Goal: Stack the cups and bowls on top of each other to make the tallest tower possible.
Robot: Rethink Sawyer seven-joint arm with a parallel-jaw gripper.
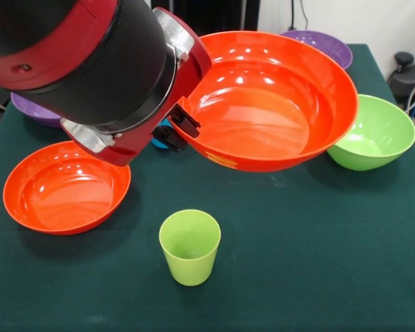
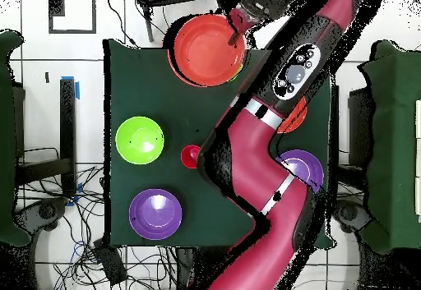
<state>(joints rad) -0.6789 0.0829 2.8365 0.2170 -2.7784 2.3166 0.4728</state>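
My gripper is shut on the rim of a wide orange bowl and holds it tilted in the air above the table. A light green cup stands upright and empty on the green cloth, in front of and below the held bowl, apart from it. In the overhead view the held bowl lies at the table's far edge with the gripper at its rim; only a green sliver shows from under it. A red cup stands mid-table. No stack shows.
A second orange bowl sits at the left and a light green bowl at the right. Purple bowls sit at the back and behind the arm. Something blue shows behind the gripper.
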